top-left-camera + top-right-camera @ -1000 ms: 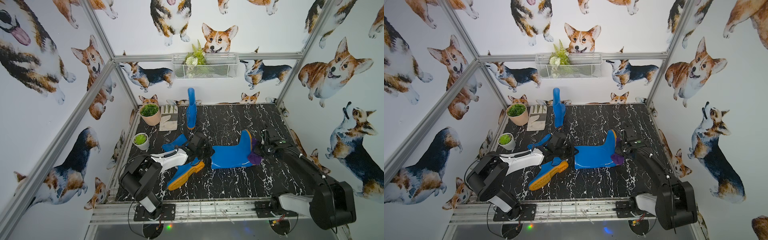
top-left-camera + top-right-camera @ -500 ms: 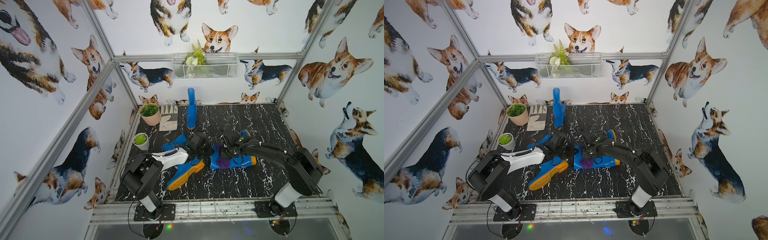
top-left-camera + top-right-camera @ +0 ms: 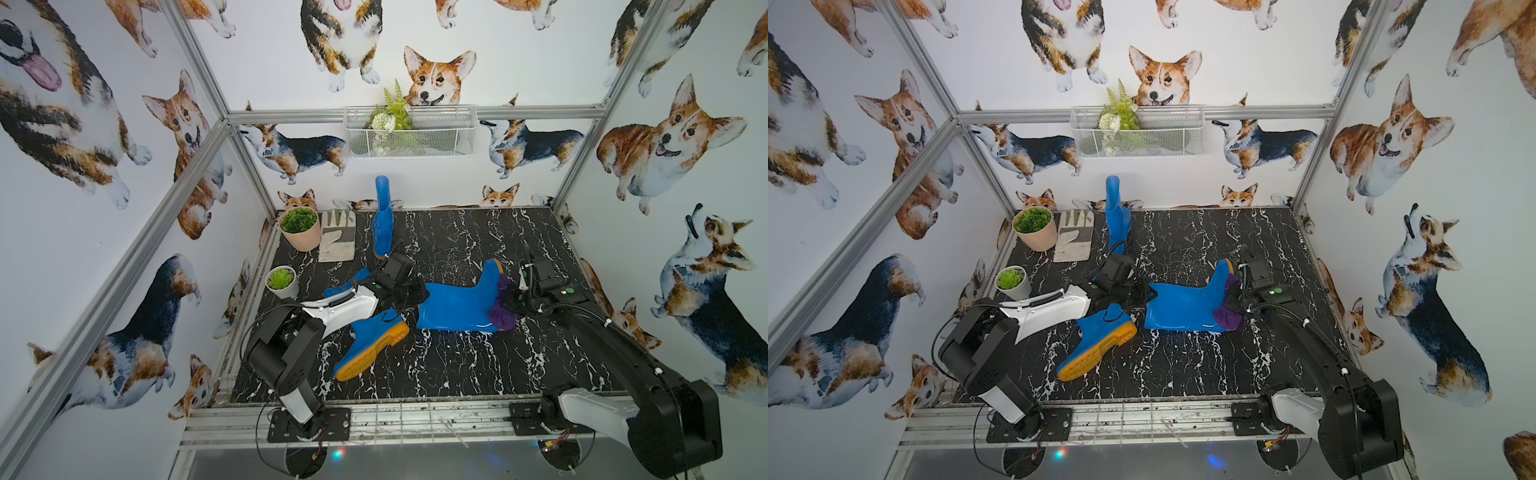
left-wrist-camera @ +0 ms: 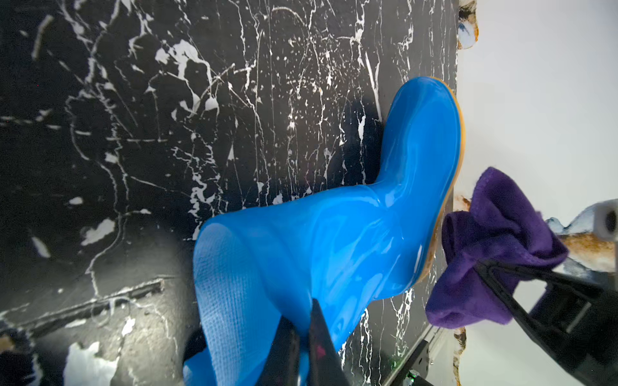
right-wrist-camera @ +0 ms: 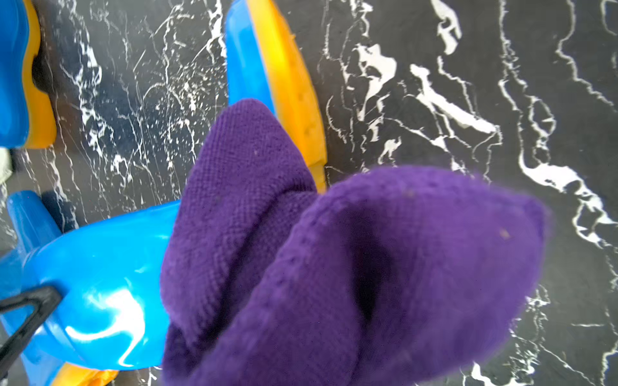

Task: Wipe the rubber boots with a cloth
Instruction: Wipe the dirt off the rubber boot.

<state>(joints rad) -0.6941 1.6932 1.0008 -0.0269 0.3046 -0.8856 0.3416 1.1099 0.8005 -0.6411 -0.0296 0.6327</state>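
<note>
One blue rubber boot (image 3: 457, 303) (image 3: 1183, 307) lies on its side mid-mat, orange sole to the right. My left gripper (image 3: 409, 293) (image 4: 301, 312) is shut on the rim of its shaft (image 4: 334, 240). My right gripper (image 3: 513, 305) (image 4: 495, 270) is shut on the bunched purple cloth (image 3: 503, 311) (image 5: 334, 250), which sits against the boot's sole and heel (image 5: 287, 83); the cloth hides its jaws in the right wrist view. A second boot (image 3: 372, 340) lies on its side near the front. A third (image 3: 383, 220) stands upright at the back. Another blue boot (image 3: 347, 282) shows partly under my left arm.
A pale work glove (image 3: 337, 241) lies at the back left beside a pink plant pot (image 3: 300, 228). A small white pot (image 3: 282, 282) stands by the left wall. A wire basket (image 3: 409, 133) hangs on the back wall. Aluminium frame posts and walls close in the mat.
The right arm carried the cloth left along the boot's shaft towards the opening, then back right to the sole end. The left gripper kept hold of the rim.
</note>
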